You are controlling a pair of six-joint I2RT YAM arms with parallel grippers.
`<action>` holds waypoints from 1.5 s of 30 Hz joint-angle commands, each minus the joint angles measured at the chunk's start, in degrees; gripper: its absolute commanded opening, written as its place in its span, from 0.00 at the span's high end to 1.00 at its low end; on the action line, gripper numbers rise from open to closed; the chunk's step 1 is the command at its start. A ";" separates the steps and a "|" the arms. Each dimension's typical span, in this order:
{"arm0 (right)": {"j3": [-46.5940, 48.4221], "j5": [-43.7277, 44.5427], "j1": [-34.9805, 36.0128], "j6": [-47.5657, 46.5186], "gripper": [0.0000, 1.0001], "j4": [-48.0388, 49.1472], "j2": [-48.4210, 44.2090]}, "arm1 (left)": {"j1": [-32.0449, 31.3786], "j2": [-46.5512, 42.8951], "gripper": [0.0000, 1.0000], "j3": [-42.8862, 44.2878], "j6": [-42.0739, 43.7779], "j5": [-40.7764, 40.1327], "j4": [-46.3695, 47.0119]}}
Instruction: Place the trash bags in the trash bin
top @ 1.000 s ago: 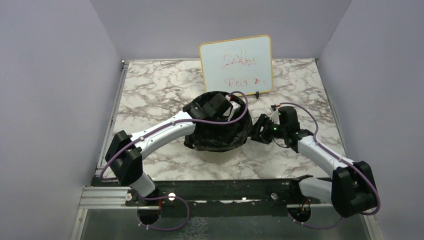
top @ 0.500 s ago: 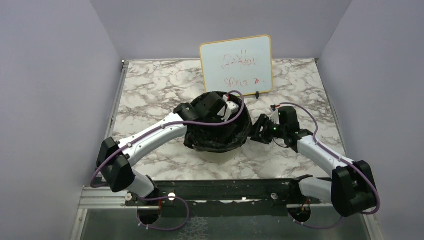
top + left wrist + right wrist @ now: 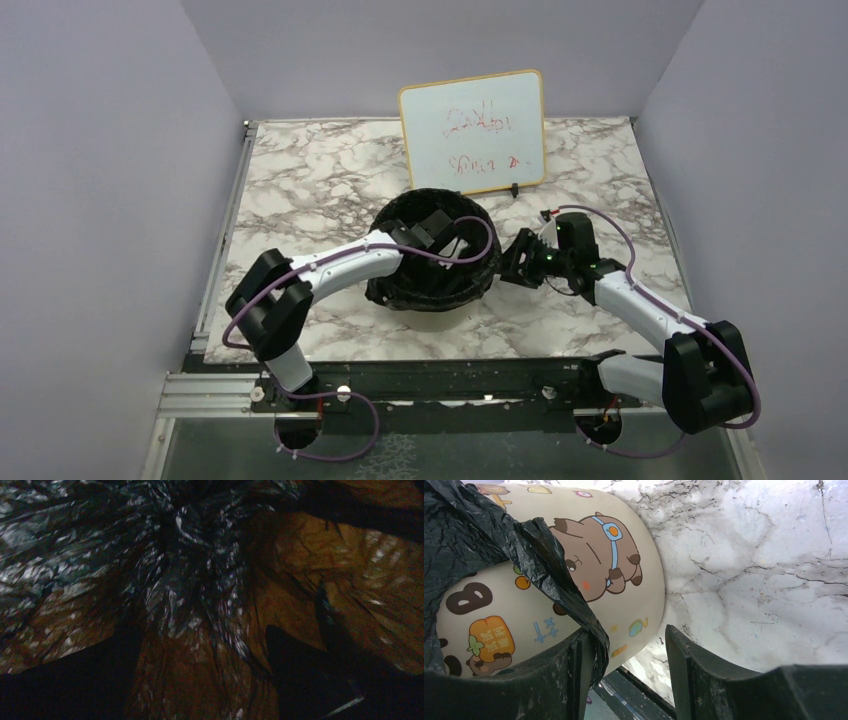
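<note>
The cream trash bin (image 3: pixel 431 319) stands mid-table, lined with a glossy black trash bag (image 3: pixel 425 290) whose mouth folds over the rim. My left gripper (image 3: pixel 437 228) reaches down inside the bin. In the left wrist view its dark fingers (image 3: pixel 305 675) stand wide apart, open, over crinkled bag plastic (image 3: pixel 190 580). My right gripper (image 3: pixel 512 262) sits just outside the bin's right wall. In the right wrist view it (image 3: pixel 626 675) is open beside the cartoon-printed bin wall (image 3: pixel 634 595). A hanging edge of the bag (image 3: pixel 569 600) lies against its left finger.
A whiteboard (image 3: pixel 472 132) with red writing leans at the back, just behind the bin. Marble tabletop (image 3: pixel 300 180) spreads left and right. A black rail (image 3: pixel 450 385) runs along the near edge, and grey walls close in both sides.
My left arm's elbow has swung in and the gripper has sunk lower into the bin. The bag's mouth now sits rounder over the rim. The right arm has not moved.
</note>
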 commanded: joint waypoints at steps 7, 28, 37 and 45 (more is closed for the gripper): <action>-0.62 -2.00 0.21 0.00 0.41 1.51 0.27 | 0.05 6.94 0.09 -5.33 -1.66 0.06 7.21; -0.55 -1.07 0.21 0.35 0.41 0.96 -0.29 | 0.40 -7.35 0.01 1.43 -2.67 -3.37 6.06; 0.42 -1.63 0.21 -0.01 0.41 0.30 -0.27 | 0.41 -16.05 0.01 9.83 -3.37 -9.28 7.96; 4.16 3.53 0.21 -1.75 0.40 -4.96 -3.70 | 0.57 -24.43 0.01 16.35 -4.08 -18.69 7.45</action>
